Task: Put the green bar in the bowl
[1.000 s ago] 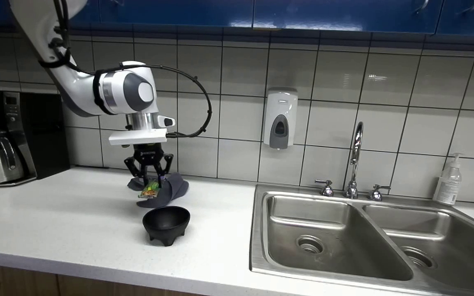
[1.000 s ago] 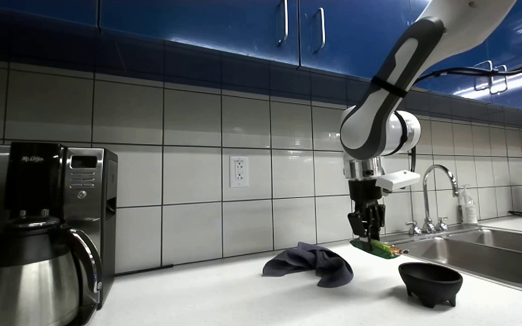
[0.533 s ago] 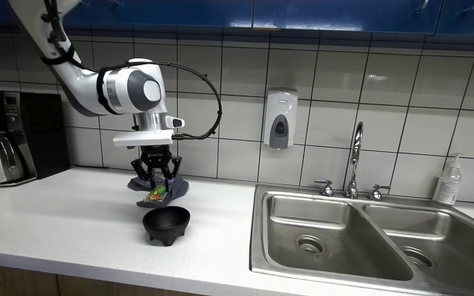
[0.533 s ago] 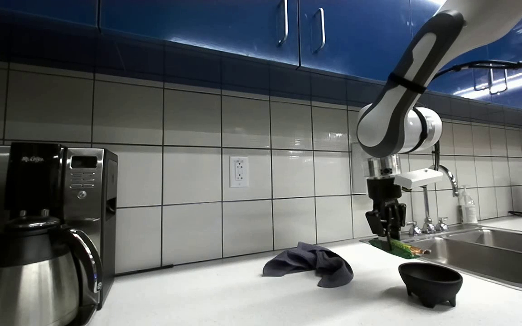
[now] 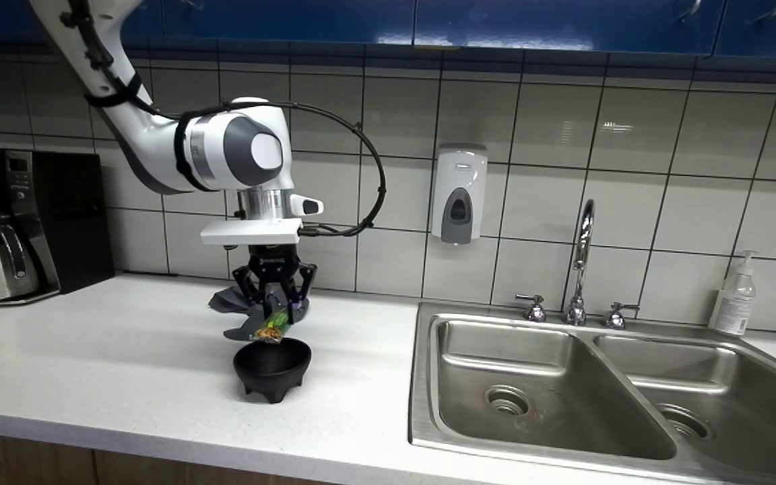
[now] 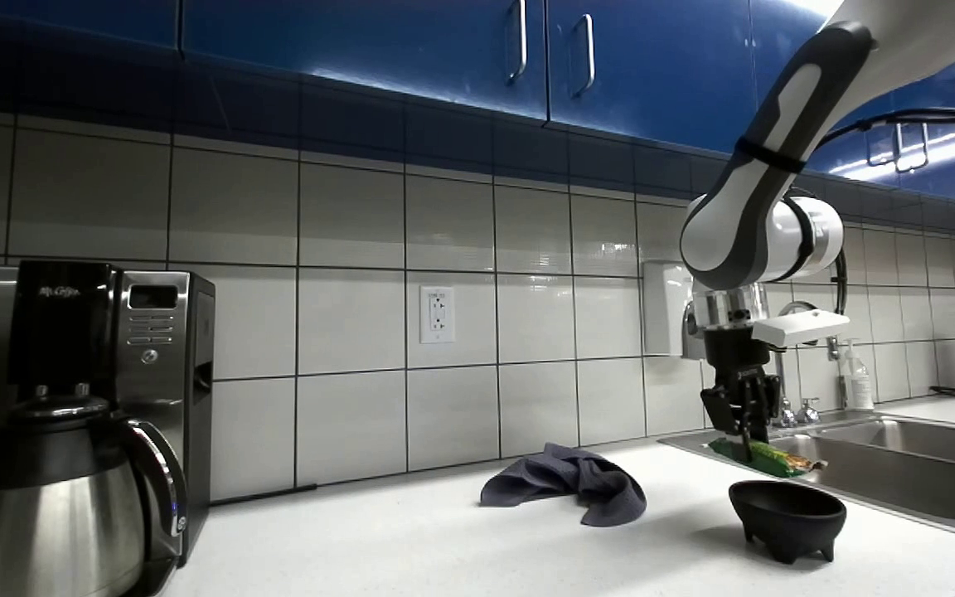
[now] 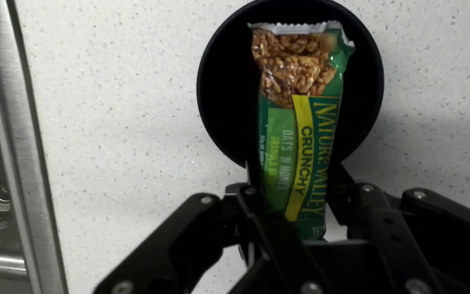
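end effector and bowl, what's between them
The green bar, held in the end effector; the wrist view shows it overlapping the bowl below.

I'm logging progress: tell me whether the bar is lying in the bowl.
No, the claw holds the bar above the bowl.

the white-and-grey arm [image 5: 139, 149] slants down from above to a bent joint [image 5: 243, 151], a silver wrist [image 5: 265, 204] upright beneath it. the black hand [image 5: 279, 313] points down, its two fingers [image 7: 340, 192] parted slightly, gripping what lies between.
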Robot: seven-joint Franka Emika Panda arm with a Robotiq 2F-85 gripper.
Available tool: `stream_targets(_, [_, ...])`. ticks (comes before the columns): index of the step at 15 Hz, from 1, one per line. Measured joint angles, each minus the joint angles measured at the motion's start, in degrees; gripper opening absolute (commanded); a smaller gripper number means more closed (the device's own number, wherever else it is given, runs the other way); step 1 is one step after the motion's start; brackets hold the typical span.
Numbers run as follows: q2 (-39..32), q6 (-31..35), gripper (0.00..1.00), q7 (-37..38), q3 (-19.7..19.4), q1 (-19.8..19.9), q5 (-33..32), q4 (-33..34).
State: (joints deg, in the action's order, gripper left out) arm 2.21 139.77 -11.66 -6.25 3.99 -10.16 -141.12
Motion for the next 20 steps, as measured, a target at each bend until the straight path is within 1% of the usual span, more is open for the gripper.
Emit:
stream_targets(2, [-0.01, 0.39, 0.15, 0.00, -0.34, 0.16, -0.01, -0.04])
stream_targets(10, [-1.12, 6.06, 0.15, 0.14, -0.04, -0.08, -1.32, -2.67])
stream_targets(20, [-2.89, 8.07, 0.15, 0.14, 0.74, -0.43, -1.49, -3.89])
